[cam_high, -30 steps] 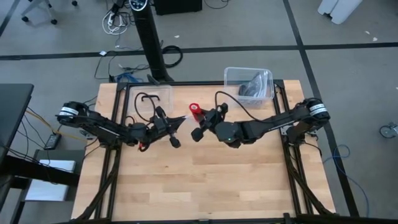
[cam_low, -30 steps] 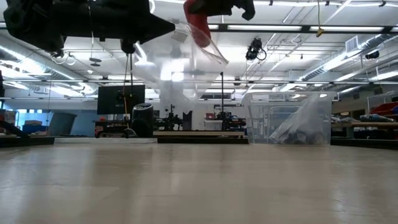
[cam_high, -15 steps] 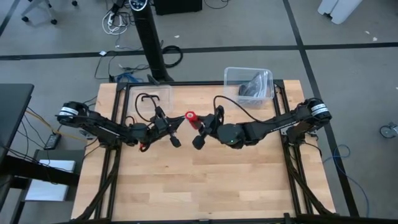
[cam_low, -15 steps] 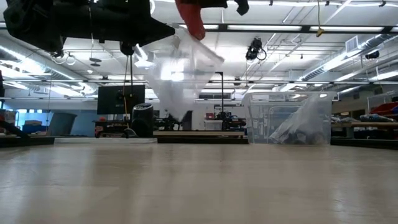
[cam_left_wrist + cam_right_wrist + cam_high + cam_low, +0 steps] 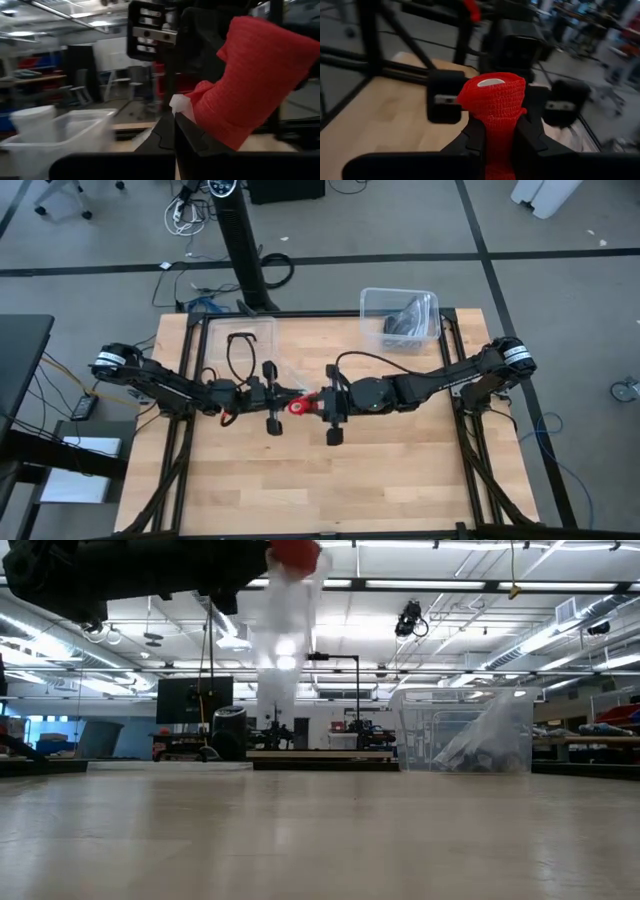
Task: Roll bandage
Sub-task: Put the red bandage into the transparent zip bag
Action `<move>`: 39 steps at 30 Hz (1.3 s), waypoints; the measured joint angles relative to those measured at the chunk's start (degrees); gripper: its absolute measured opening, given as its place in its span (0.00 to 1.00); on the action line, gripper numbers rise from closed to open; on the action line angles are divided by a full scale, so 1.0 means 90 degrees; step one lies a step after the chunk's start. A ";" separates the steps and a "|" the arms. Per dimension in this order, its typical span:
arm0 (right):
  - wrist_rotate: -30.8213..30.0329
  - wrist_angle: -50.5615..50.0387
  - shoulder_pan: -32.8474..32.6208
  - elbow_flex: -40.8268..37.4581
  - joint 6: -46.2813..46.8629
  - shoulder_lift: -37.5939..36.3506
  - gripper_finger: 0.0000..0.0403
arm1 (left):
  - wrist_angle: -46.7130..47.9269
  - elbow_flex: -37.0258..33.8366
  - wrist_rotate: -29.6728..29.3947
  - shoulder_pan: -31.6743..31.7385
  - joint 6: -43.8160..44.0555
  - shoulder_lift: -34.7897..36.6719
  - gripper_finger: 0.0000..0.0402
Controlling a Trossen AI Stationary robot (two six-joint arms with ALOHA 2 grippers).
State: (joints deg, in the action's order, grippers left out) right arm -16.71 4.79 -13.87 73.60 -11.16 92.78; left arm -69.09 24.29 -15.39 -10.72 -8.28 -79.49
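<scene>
The bandage is a short bright red roll (image 5: 298, 406), held high over the middle of the table between my two grippers. My right gripper (image 5: 310, 405) is shut on it; the right wrist view (image 5: 492, 107) shows this from close up. My left gripper (image 5: 284, 402) faces it from the table's left and is shut on the clear plastic bag (image 5: 280, 640). The bag hangs down right under the roll (image 5: 295, 552). The roll fills the right part of the left wrist view (image 5: 250, 80), just past my left fingers (image 5: 175, 132). My left gripper pinches an upper edge of the clear bag (image 5: 180, 104) between its shut fingertips, coming level from the table's left. The bag hangs slack below, clear of the table. My right gripper pinches the roll's curved sides (image 5: 490, 125) between its two fingers, coming level from the table's right. One flat end of the roll (image 5: 492, 81) stays free beyond the fingers. The roll is lifted clear of the table.
A clear bin (image 5: 400, 315) with dark contents stands at the far right of the table; the low view (image 5: 465, 730) shows it too. A second clear bin (image 5: 245, 335) stands at the far left. The wooden tabletop (image 5: 330, 480) lies bare toward the near edge.
My right gripper has carried the roll toward the table's left and near edge, up to my left gripper, and has turned to face it. The bag, earlier spread out slanting between the grippers, now hangs narrow and straight down.
</scene>
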 joint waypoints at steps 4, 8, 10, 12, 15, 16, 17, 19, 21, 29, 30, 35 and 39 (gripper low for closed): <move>0.0231 -0.0024 -0.0049 0.0000 -0.0390 -0.0022 0.13 | -0.0090 0.0000 0.0455 0.0001 0.0332 0.0015 0.00; 0.0228 -0.0162 -0.0217 0.0000 -0.0705 -0.0022 0.13 | -0.0347 -0.0002 0.0910 0.0009 0.0678 0.0015 0.00; 0.0205 -0.0205 -0.0279 0.0000 -0.0651 -0.0022 0.13 | -0.0470 -0.0002 0.1074 0.0019 0.0813 0.0015 0.00; 0.0084 -0.0230 -0.0382 0.0000 -0.0631 -0.0022 0.13 | -0.0541 -0.0002 0.1139 0.0021 0.0829 0.0018 0.00; -0.0301 -0.0365 -0.0573 0.0000 -0.0626 -0.0022 0.13 | -0.0543 -0.0005 0.1143 0.0022 0.0875 0.0054 0.00; -0.0508 -0.0413 -0.0640 0.0000 -0.0626 -0.0022 0.13 | -0.0539 -0.0005 0.1147 0.0022 0.0887 0.0054 0.00; -0.0750 -0.0428 -0.0714 0.0000 -0.0625 -0.0022 0.13 | -0.0535 -0.0005 0.1147 0.0022 0.0926 0.0054 0.00; -0.1237 -0.0409 -0.0845 0.0000 -0.0624 -0.0023 0.13 | -0.0540 -0.0005 0.1142 0.0022 0.0950 0.0054 0.00; -0.1829 -0.0428 -0.0973 0.0000 -0.0539 -0.0025 0.13 | -0.0534 -0.0005 0.1123 0.0023 0.0951 0.0054 0.00; -0.3448 -0.1315 -0.1163 0.0005 0.0654 -0.0117 0.13 | -0.0550 -0.0005 0.1082 0.0024 0.0988 0.0054 0.00; -0.3516 -0.1416 -0.1154 0.0005 0.0733 -0.0119 0.13 | -0.0547 -0.0005 0.1082 0.0024 0.0994 0.0054 0.00; -0.3637 -0.1789 -0.0994 0.0007 0.1165 -0.0122 0.13 | -0.0547 -0.0010 0.1043 0.0027 0.0997 0.0052 0.00; -0.3324 -0.2008 -0.0810 0.0015 0.1398 -0.0124 0.13 | -0.0544 -0.0009 0.1029 0.0030 0.1001 0.0047 0.00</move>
State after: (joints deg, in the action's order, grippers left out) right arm -46.63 -13.29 -21.15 73.73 1.42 91.66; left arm -73.99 24.21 -6.13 -10.45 0.73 -79.07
